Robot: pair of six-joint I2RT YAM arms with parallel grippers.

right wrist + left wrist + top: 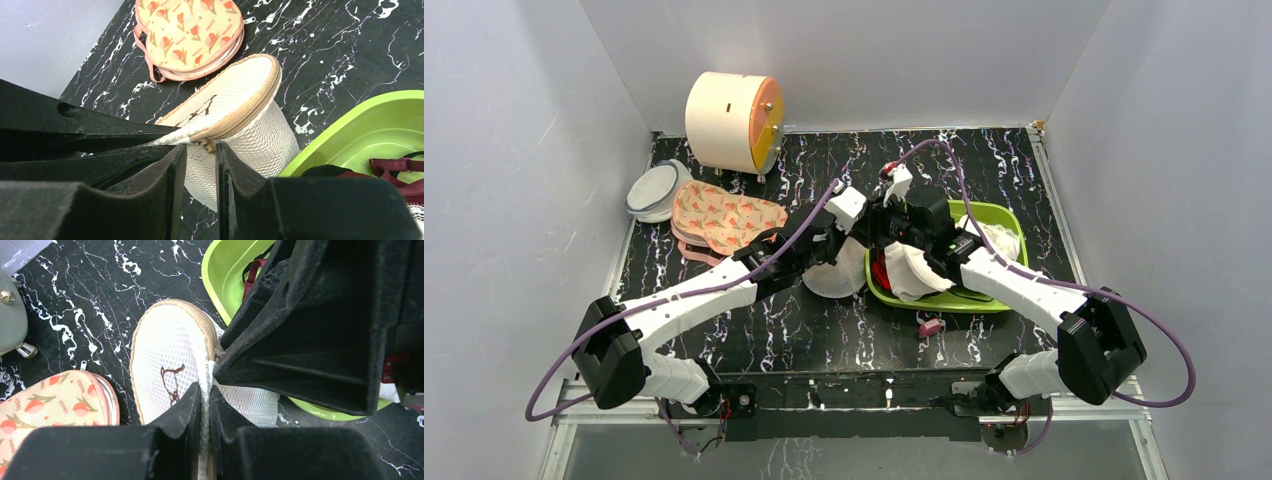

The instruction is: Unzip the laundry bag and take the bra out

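Observation:
The laundry bag [836, 272], white mesh with a tan zipper rim, is held up above the black marble table just left of the green basin. My left gripper [824, 245] is shut on the bag's rim, with mesh pinched between its fingers [205, 390]. A dark mark shows on the bag's face [170, 382]. My right gripper [872, 240] meets the bag from the right. Its jaws [201, 150] stand a narrow gap apart, with the zipper pull [207, 146] at their tips. The rim zipper [250, 107] looks closed. No bra with orange cups shows.
The green basin [1009, 218] holds white garments and a dark red strap [395, 165]. A patterned pouch [724, 215], a grey-rimmed disc [654, 190] and a cream drum [729, 120] lie at the back left. A small pink object [931, 326] lies in front of the basin.

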